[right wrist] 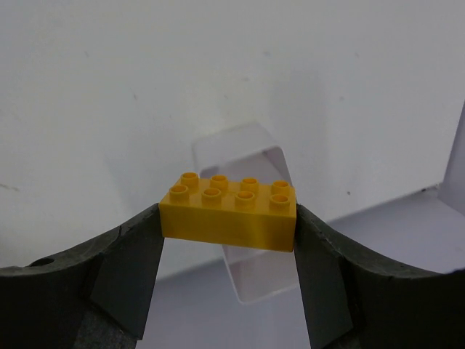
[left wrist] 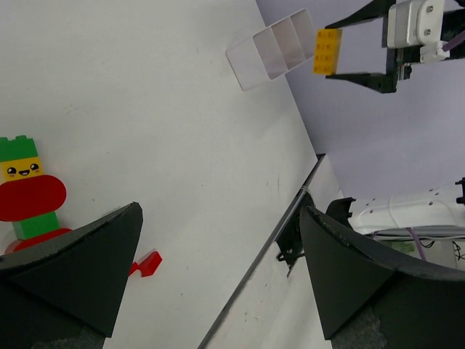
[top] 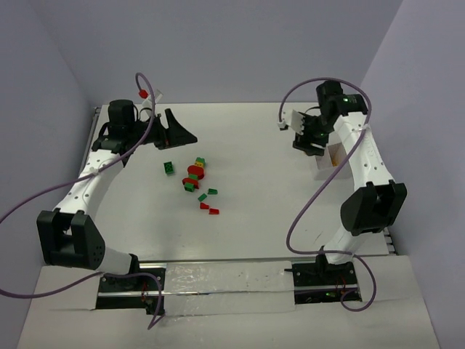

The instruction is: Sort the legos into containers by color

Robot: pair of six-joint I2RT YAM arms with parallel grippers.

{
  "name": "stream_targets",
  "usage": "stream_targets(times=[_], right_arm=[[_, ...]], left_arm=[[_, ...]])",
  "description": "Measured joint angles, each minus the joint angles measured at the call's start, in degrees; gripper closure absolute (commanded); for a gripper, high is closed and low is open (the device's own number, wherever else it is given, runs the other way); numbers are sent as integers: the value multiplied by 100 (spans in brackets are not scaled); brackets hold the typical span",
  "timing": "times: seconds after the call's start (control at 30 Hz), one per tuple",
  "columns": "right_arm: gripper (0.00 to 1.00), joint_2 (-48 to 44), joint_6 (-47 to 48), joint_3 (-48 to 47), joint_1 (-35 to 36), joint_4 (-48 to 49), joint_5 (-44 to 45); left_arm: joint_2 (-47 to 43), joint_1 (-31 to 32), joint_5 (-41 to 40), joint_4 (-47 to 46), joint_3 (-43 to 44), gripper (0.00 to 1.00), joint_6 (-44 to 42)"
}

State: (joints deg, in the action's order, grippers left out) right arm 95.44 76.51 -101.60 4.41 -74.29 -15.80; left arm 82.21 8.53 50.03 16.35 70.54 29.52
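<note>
Legos (top: 197, 182) lie scattered, left gripper (left wrist: 221, 212) wide open w/ nothing in it, right gripper (right wrist: 227, 224) clamps yellow brick (right wrist: 218, 202), which partly hides white tray (right wrist: 232, 156).

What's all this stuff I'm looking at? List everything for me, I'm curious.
yellow bricks: yellow, one gripped above the tray, more in it.
stacked figure: one, red, yellow and green, mid-table.
loose bricks: several, green and red, around the stack.
tray: one, white, three compartments, table's right side.
table: one, white.
cables: purple, one along each arm.
left end effector: black, open, empty, beside the bricks.
right end effector: black, shut on a yellow brick.
</note>
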Motion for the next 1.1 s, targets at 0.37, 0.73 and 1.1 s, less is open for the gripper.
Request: stream_targets(times=[0.37,0.73,1.1], right_arm=[[61,309,2086,-299,-1347,-186,456],[62,574,2909,-81,-1518,-137,573],[58,851,3122,116,-1566,-96,580]], left_arm=[[238,0,96,261,1,1,-279],[438,0,104,305,28,1,-280],[532,0,119,324,92,1,-280]])
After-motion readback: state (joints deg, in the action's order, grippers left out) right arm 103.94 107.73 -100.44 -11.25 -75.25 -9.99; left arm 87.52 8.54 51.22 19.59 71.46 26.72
